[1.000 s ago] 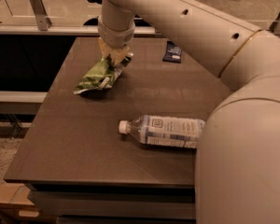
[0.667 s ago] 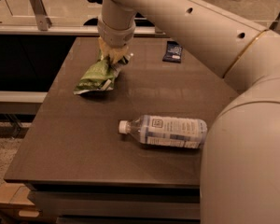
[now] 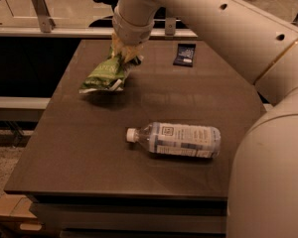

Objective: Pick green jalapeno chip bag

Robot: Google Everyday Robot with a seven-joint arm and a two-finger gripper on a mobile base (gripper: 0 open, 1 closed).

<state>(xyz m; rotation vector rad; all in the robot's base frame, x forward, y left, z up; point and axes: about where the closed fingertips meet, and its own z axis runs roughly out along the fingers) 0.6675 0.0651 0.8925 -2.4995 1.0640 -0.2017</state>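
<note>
Green jalapeno chip bag (image 3: 105, 76) hangs over the far-left part of the desk (image 3: 79, 152). The gripper (image 3: 125, 52) is just above it, clenched on its far-right crimped end. The long axis of the bag slopes from the gripper down toward the near left, where the free end points.

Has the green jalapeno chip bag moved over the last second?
Yes. The green jalapeno chip bag, clamped at its upper end by the gripper, has risen slightly, away from the unmoved water bottle; its shadow now shows beneath it.
</note>
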